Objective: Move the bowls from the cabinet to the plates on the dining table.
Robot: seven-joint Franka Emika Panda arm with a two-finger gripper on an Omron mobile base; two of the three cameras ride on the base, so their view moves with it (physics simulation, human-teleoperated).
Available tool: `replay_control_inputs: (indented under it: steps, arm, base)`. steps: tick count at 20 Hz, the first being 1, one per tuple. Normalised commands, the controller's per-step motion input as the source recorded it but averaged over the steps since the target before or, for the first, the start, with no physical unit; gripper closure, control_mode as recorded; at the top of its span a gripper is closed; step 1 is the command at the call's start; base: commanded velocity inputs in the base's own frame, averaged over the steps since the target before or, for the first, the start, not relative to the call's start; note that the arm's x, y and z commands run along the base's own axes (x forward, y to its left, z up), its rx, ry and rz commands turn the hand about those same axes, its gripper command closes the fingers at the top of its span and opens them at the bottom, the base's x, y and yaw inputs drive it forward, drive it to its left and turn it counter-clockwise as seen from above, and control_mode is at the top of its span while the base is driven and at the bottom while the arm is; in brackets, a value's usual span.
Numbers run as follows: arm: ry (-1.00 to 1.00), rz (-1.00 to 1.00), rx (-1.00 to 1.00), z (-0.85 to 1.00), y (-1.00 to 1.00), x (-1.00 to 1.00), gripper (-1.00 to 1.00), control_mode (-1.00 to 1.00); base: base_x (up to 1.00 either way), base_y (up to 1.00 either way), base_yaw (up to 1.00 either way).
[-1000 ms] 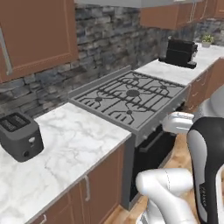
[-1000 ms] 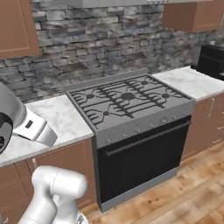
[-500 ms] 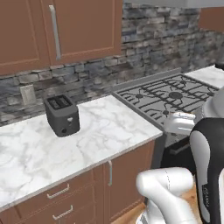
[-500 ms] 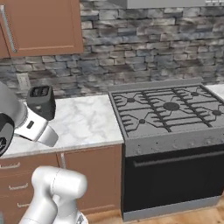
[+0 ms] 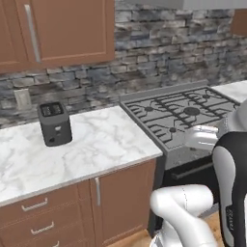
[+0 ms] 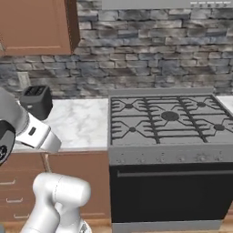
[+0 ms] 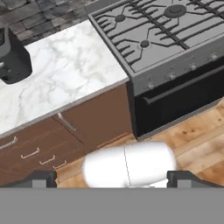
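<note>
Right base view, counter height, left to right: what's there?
Toaster → marble counter → gas stove → sliver of another counter at the right edge.

The marble desk (image 5: 96, 144) is mostly bare, so there is wide free room above it. One obstacle stands there: a dark toaster (image 5: 54, 123) near the stone back wall (image 5: 164, 53), toward the left part. Above the toaster hangs the wall cabinet (image 5: 58, 29) with closed doors (its long silver handle (image 5: 32, 26) sticks out a little), which limits the height there. To the right, the gas stove (image 6: 168, 118) has low raised grates; the space above them is free up to the hood (image 6: 168, 3).
</note>
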Motion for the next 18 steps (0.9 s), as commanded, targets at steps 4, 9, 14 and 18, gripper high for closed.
replay_control_inputs:
  steps: [4,9,14,18]
  arm:
    - [0.00,0.00,0.00,0.00,0.00,0.00,-1.00,1.00]
    - [0.00,0.00,0.00,0.00,0.00,0.00,-1.00,1.00]
    - [0.00,0.00,0.00,0.00,0.00,0.00,-1.00,1.00]
    - [0.00,0.00,0.00,0.00,0.00,0.00,-1.00,1.00]
  base:
    - [0.71,-1.00,0.00]
    - [0.14,-1.00,-0.09]
    - [0.24,-1.00,-0.14]
    - [0.58,-1.00,-0.29]
